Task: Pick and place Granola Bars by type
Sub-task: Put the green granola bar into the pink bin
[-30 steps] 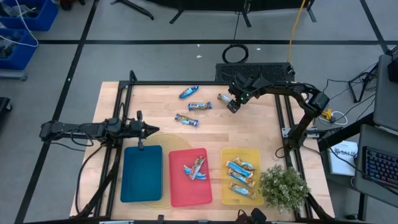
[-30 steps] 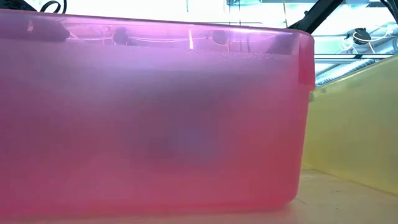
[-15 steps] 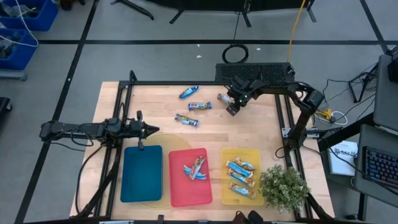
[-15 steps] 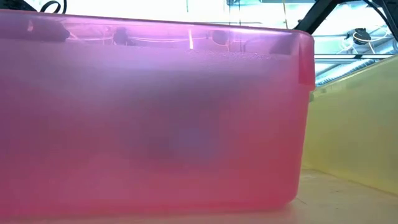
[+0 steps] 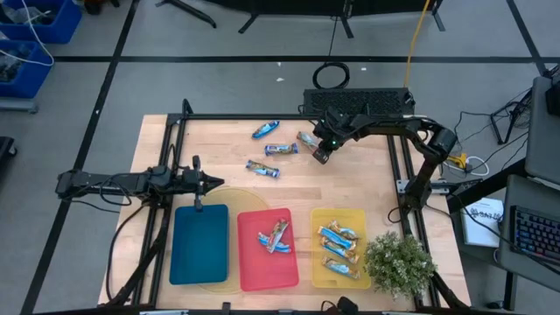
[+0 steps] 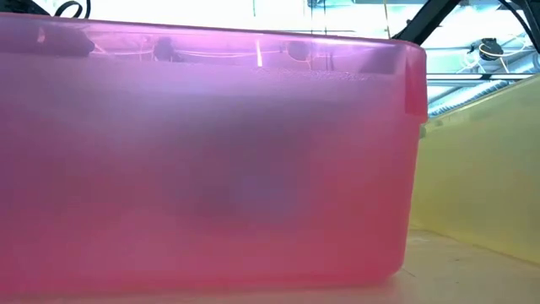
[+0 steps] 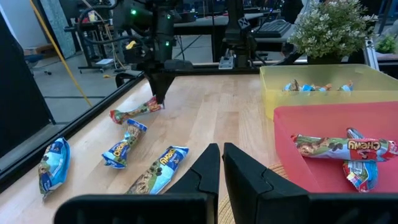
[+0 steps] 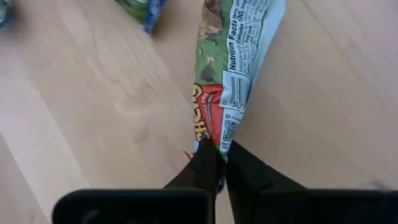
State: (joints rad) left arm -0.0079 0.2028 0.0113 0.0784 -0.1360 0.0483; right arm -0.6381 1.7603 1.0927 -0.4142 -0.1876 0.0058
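The table is carrying three trays along its near edge: a blue tray, lying bare, a red tray beside it, and a yellow tray next to a plant at the corner. The low view is being filled almost wholly by the red tray's wall, with the yellow tray's wall showing beside it. The right arm is reaching over the far part of the table, its right gripper pinching the end of a red-and-green bar; in the right wrist view the fingers are standing nearly together, nipping the wrapper's tip, while the rest of the bar is lying along the wood (barcode side up). The left arm is waiting at the table's left edge, its left gripper hovering just beyond the blue tray, fingers almost touching and holding nothing. Three loose blue bars are lying on the far half of the table: one farthest away, one just beside the gripped bar, and one nearer the trays. Bars are lying crossed in the red tray, and several blue bars are lying in the yellow tray.
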